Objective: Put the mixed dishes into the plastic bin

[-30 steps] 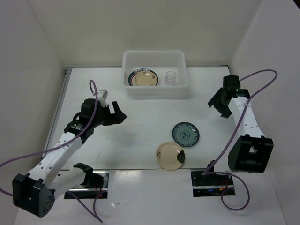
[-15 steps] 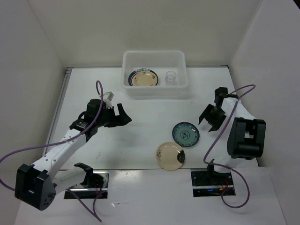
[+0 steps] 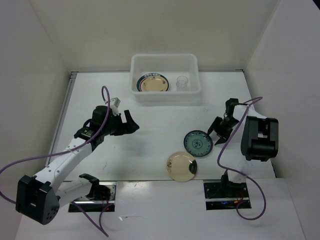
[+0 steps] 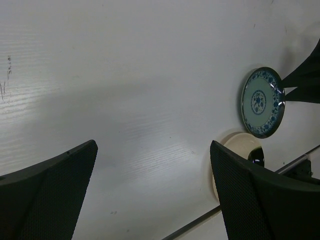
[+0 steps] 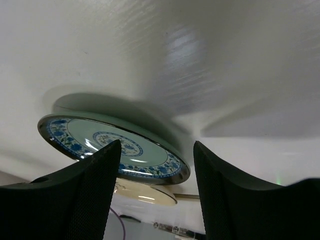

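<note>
Right pincer (image 3: pixel 219 133) spread beside teal plate (image 3: pixel 198 143), cream plate (image 3: pixel 180 166) near

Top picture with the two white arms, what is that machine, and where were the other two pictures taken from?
Those are two robot arms bolted to a table, filmed from above. Each ends in a two-finger gripper. The other two pictures come from cameras on the wrists; the dark shapes at the bottom are the gripper's own fingers. On the table lie a teal plate and a cream plate; a bin at the back holds another plate and a glass cup. The left gripper and right gripper are both open and hold nothing; the right one is beside the teal plate.
</note>
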